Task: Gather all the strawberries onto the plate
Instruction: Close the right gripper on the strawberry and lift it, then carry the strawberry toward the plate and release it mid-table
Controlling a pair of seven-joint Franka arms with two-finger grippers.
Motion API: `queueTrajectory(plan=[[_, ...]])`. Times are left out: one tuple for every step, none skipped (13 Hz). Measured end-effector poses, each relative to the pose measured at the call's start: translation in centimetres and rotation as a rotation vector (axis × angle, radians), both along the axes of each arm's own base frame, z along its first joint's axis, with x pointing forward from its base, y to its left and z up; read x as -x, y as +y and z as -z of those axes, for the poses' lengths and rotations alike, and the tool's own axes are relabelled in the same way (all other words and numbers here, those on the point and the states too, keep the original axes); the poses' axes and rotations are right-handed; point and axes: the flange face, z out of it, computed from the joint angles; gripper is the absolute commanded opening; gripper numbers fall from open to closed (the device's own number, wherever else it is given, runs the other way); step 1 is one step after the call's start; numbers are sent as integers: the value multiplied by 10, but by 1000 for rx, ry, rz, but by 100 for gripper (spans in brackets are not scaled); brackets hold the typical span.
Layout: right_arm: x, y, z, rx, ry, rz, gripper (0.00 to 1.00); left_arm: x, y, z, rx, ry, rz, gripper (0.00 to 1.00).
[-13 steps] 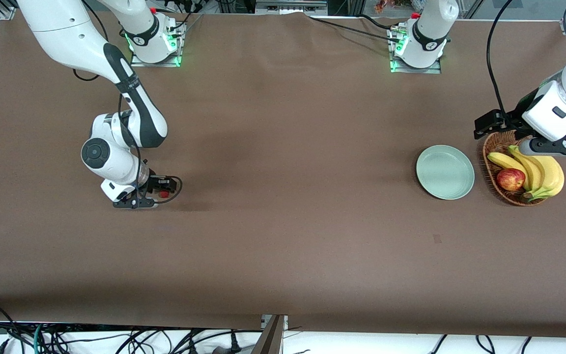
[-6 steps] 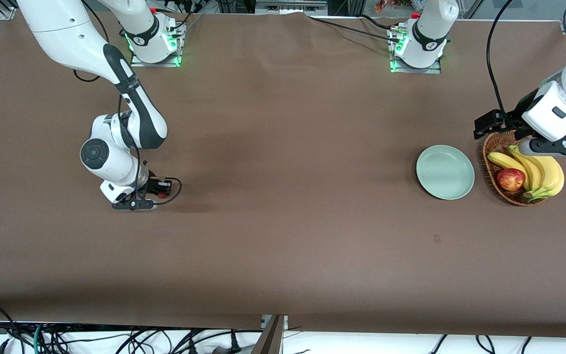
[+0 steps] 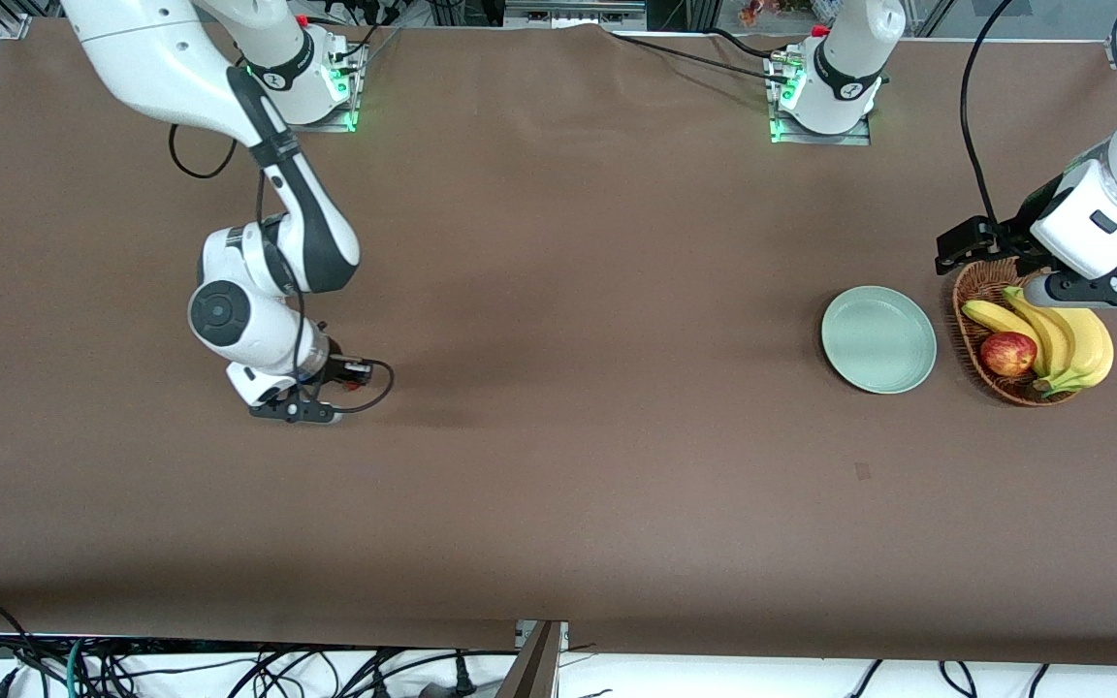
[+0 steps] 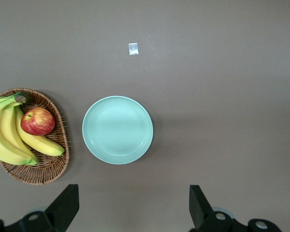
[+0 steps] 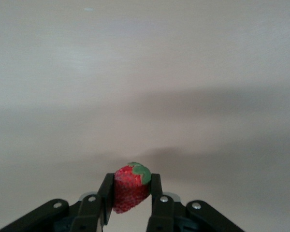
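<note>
Jaws of the right gripper (image 5: pixel 131 203), low in the right wrist picture, pinch a small soft red strawberry (image 5: pixel 130 186) by its sides, so squeeze gently, while the left gripper (image 4: pixel 130 212) waits wide open above the round mint-green plate (image 4: pixel 117 129).

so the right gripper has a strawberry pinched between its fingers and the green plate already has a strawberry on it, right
Not quite. The right gripper does have the strawberry pinched between its fingers, as the right wrist view shows, but the plate holds nothing: the left wrist view shows it bare, beside the basket of fruit.
</note>
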Motion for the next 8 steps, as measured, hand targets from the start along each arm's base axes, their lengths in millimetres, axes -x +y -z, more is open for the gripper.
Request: queueTrajectory(plan=[[2,28,-13,-5,0,34,21,0,0,0,0,0,0,100],[7,57,-23,-20,-4,73,21,0,0,0,0,0,0,100],[14,85,-30,-41,-5,109,22,0,0,0,0,0,0,100],[23,115,-34,-68,5,143,24,0,0,0,0,0,0,100],[34,144,-37,-98,22,178,25,0,0,0,0,0,0,100],[44,173,-36,-128,42,209,25,0,0,0,0,1,-1,100],[54,203,-34,-160,55,248,25,0,1,1,0,1,-2,100],[62,232,-33,-193,53,291,26,0,2,1,0,1,-5,100]])
